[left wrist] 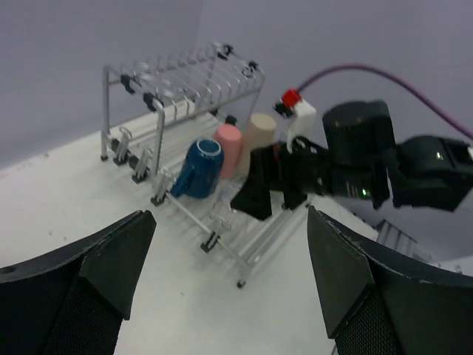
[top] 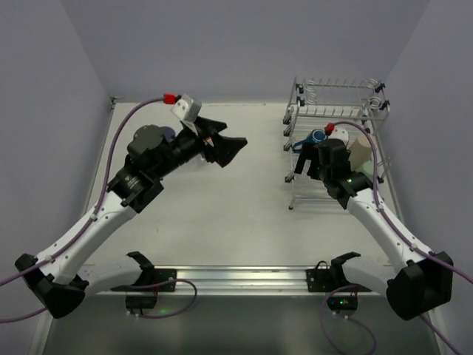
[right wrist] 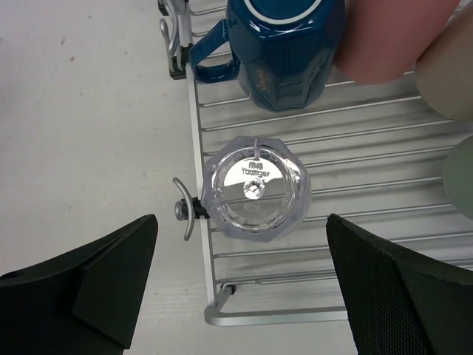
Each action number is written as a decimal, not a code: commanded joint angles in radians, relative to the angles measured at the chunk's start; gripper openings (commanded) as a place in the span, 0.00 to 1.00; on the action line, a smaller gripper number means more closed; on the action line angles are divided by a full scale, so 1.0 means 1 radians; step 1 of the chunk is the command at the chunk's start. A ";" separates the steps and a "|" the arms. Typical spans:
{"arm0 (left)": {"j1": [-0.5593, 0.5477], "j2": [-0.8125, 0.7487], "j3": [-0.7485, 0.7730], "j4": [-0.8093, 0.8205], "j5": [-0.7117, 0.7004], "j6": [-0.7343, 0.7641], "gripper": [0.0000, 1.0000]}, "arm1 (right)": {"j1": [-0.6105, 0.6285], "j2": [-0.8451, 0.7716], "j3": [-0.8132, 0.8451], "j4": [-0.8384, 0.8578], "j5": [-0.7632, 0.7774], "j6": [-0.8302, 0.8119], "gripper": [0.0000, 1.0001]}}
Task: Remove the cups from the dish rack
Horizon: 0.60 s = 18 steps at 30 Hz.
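Left jaws: wide open, holding nothing and touching nothing. In the left wrist view the two black fingers (left wrist: 96, 274) stand far apart at the bottom corners, with only bare table (left wrist: 59, 177) near them. From above, the left arm (top: 166, 155) reaches over the middle-left of the table (top: 222, 214), well apart from the dish rack (top: 336, 133).

Right jaws: also wide open and gripping nothing. In the right wrist view the fingers (right wrist: 89, 285) sit at the lower corners, and between them we see the clear glass (right wrist: 255, 188), its base facing the camera. We see a gap on either side of the glass and no contact with either finger. How high the jaws hang above the glass we cannot tell.

The dish rack stands at the far right of the table. The right arm (top: 355, 188) reaches over its lower tier.

Lower tier contents, as far as we see:
- clear glass, near the front left corner of the wire shelf (right wrist: 295, 248);
- dark-blue mug (right wrist: 284, 52), tilted, handle pointing towards the shelf's left edge, just behind the glass;
- pink cup (right wrist: 392, 37) beside the mug, then a beige cup (right wrist: 451, 81);
- edge of a green cup (right wrist: 464, 177) at the right border.

The left wrist view confirms mug (left wrist: 199, 168), pink cup (left wrist: 229, 148) and beige cup (left wrist: 259, 137) in a row.
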 commanded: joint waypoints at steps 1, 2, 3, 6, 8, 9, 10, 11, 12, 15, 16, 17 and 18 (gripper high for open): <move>-0.017 -0.061 -0.180 -0.028 0.098 -0.061 0.92 | -0.004 0.051 0.069 -0.005 0.111 -0.002 0.99; -0.017 -0.114 -0.218 -0.032 0.104 -0.065 0.92 | -0.008 0.063 0.072 -0.007 0.119 -0.001 0.99; -0.017 -0.141 -0.297 -0.034 0.104 -0.073 0.92 | -0.006 0.075 0.083 -0.005 0.123 0.002 0.98; -0.017 -0.230 -0.431 -0.034 0.111 -0.090 0.92 | -0.006 0.126 0.098 -0.005 0.140 0.013 0.96; -0.018 -0.277 -0.482 -0.034 0.112 -0.107 0.92 | -0.006 0.170 0.106 -0.010 0.149 0.019 0.95; -0.017 -0.290 -0.522 -0.029 0.118 -0.111 0.92 | -0.008 0.184 0.118 -0.018 0.149 0.021 0.94; -0.017 -0.297 -0.537 -0.025 0.123 -0.114 0.92 | -0.006 0.199 0.124 -0.021 0.148 0.024 0.94; -0.017 -0.307 -0.551 -0.021 0.127 -0.122 0.92 | -0.008 0.227 0.127 -0.022 0.146 0.028 0.94; -0.018 -0.307 -0.562 -0.018 0.143 -0.124 0.92 | -0.006 0.239 0.132 -0.022 0.149 0.033 0.94; -0.017 -0.294 -0.593 0.009 0.179 -0.136 0.92 | -0.008 0.275 0.136 -0.024 0.152 0.047 0.89; -0.017 -0.290 -0.597 0.055 0.187 -0.139 0.92 | -0.006 0.278 0.138 -0.024 0.157 0.051 0.86; -0.018 -0.276 -0.596 0.064 0.193 -0.144 0.92 | -0.006 0.279 0.139 -0.022 0.162 0.059 0.75; -0.018 -0.268 -0.597 0.075 0.209 -0.148 0.92 | -0.008 0.266 0.136 -0.021 0.169 0.062 0.65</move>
